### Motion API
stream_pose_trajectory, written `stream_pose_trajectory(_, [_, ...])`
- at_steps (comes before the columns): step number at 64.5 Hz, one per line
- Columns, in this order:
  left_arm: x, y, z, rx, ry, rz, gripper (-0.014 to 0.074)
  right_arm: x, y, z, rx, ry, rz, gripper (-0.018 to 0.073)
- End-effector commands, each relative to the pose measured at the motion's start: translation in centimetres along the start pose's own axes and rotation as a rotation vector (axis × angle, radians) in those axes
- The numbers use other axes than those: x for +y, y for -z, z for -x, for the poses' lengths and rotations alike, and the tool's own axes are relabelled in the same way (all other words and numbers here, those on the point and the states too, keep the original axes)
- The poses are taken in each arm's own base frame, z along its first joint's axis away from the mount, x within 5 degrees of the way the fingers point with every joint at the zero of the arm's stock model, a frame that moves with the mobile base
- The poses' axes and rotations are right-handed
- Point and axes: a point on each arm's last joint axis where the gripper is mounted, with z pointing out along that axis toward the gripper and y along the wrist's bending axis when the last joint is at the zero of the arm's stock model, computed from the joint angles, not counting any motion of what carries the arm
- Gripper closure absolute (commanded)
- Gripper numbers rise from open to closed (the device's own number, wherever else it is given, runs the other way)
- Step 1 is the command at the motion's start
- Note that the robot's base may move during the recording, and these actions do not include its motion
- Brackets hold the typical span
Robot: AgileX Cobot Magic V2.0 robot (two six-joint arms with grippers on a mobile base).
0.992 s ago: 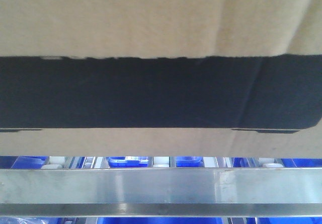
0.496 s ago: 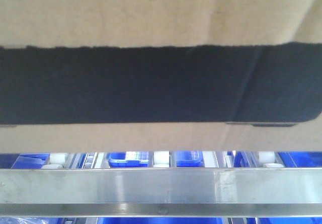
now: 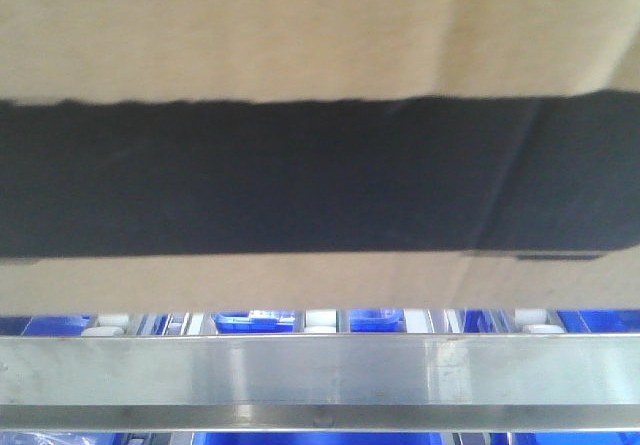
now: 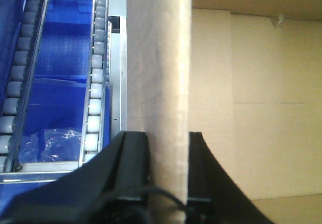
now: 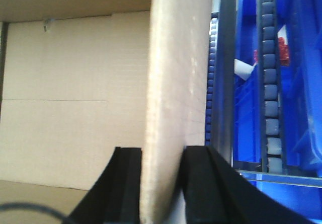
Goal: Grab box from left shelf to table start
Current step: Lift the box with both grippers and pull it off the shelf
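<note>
The brown cardboard box (image 3: 300, 25) fills the upper two thirds of the front view, its black printed panel (image 3: 300, 175) across the middle; no lettering shows. It hangs above the shelf's silver front rail (image 3: 320, 370). My left gripper (image 4: 168, 138) is shut on the box's left side wall (image 4: 158, 58), one finger outside and one inside the box. Clamped the same way on the right side wall (image 5: 178, 58) is my right gripper (image 5: 162, 153). Both wrist views show the box's bare inner walls (image 4: 271, 93). The table is out of view.
Blue plastic bins (image 3: 255, 321) and white rollers (image 3: 320, 319) sit behind and below the rail. Roller tracks (image 4: 95, 83) run beside the box on the left, and more rollers (image 5: 269, 83) with blue bins (image 5: 302, 83) on the right.
The box rose a little and then sank back, so its lower edge again sits just above the rail. It has also shifted slightly to the right. Both grippers stay clamped.
</note>
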Motion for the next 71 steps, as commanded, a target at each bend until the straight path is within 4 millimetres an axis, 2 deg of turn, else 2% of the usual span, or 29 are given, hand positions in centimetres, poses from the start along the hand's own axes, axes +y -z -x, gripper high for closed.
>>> stream_pose_trajectory(1, [-0.72,1.44,2.35,-0.241,0.023,-0.052,0.0694,-0.63,0.55,1.73,-0.149,0.053,-0.1,0.0502])
stream_pose_trajectory(12, [-0.63,1.43,2.34,-0.241,-0.032,-0.032,0.0694,-0.62,0.55,1.77,-0.153,0.054,-0.1,0.0502])
stream_pose_trajectory(50, [-0.4,1.47,2.52,-0.261,-0.048,-0.004,0.0701,-0.89,0.57,1.83,-0.159,0.069,-0.13,0.0502])
stream_pose_trajectory(59, [-0.4,1.47,2.52,-0.261,-0.128,0.006,0.0701,-0.92,0.57,1.84,-0.159,0.07,-0.133,0.0502])
stream_pose_trajectory(71, [-0.41,1.47,2.52,-0.261,-0.133,0.006,0.0701,-0.94,0.58,1.84,-0.16,0.071,-0.136,0.0502])
